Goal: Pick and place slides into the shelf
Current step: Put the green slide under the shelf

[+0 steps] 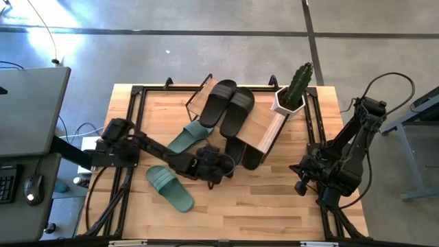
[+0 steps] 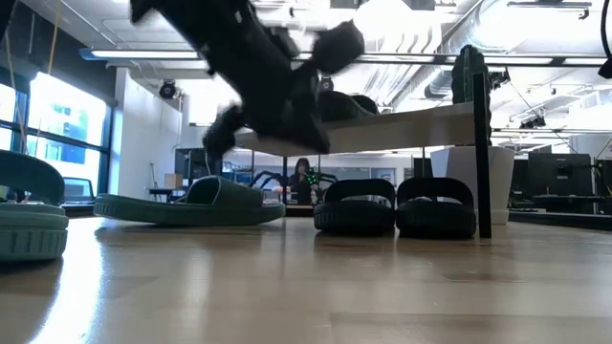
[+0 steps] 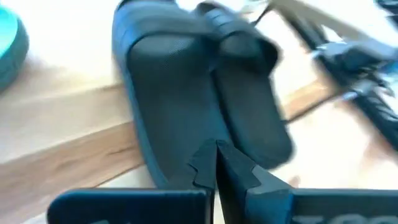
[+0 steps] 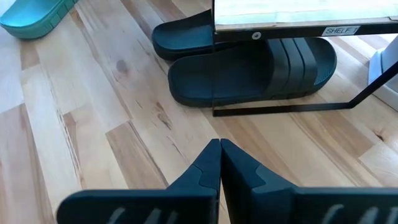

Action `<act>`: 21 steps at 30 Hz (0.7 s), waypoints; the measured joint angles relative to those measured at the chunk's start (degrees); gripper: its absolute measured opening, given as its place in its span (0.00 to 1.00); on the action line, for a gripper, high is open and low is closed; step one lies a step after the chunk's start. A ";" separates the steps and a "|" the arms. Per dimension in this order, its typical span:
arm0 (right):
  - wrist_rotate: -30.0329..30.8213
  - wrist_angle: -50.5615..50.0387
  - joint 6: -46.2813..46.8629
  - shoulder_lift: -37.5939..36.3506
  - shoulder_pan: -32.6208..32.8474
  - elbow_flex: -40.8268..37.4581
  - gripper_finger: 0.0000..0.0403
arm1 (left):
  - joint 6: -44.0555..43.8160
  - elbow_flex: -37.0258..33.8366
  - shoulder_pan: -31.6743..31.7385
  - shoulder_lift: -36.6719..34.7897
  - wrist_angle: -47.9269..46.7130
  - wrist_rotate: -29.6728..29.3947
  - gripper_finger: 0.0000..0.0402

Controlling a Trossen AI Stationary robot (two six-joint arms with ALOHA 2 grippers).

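Left gripper (image 1: 221,167), jaws pressed together, hovers by black pair (image 1: 244,152) under shelf (image 1: 264,127); spread them before grasping green slide (image 1: 189,135).

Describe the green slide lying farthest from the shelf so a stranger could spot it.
Start at the shelf at the table's back, then come toward the front-left. There, left of the left hand, a green slide lies alone on bare wood. The other green slide touches the shelf.
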 joint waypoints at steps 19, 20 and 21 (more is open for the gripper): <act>1.29 0.62 -2.12 0.02 -0.02 0.00 0.00 | 31.17 0.93 -15.27 -29.12 -10.76 7.80 0.00; 1.27 0.62 -2.12 0.02 -0.03 0.00 0.00 | 30.51 2.07 -16.32 -29.51 -14.05 7.72 0.00; 1.25 0.55 -2.11 0.02 -0.03 0.00 0.00 | 29.29 3.60 -17.22 -29.66 -18.43 7.74 0.00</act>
